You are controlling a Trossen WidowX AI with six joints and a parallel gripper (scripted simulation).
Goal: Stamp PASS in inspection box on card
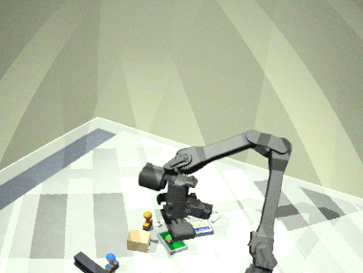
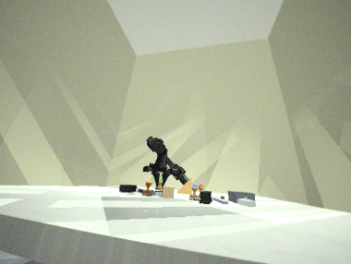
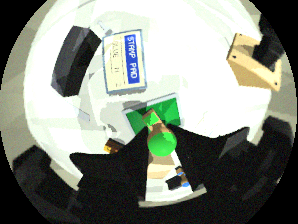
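My gripper [image 1: 181,235] [image 2: 160,183] [image 3: 157,128] is shut on the stamp with the green knob [image 3: 162,144] [image 2: 161,180]. The stamp's tan base points down over the open green ink pad [image 1: 178,246] [image 3: 172,111]. In the wrist view the base overlaps the pad's green surface; whether it touches or hangs just above, I cannot tell. The pad's lid [image 1: 202,229] [image 3: 115,67], marked STAMP PAD, lies beside the pad. The card and its box cannot be made out clearly against the bright bench.
An orange-knobbed stamp [image 1: 147,220] [image 2: 148,186] and a tan block [image 1: 138,241] [image 2: 168,192] stand near the pad. A blue-knobbed stamp [image 1: 111,261] stands by a long dark bar [image 1: 88,263]. A red-knobbed stamp [image 2: 200,187] and a tan wedge [image 2: 187,186] also show.
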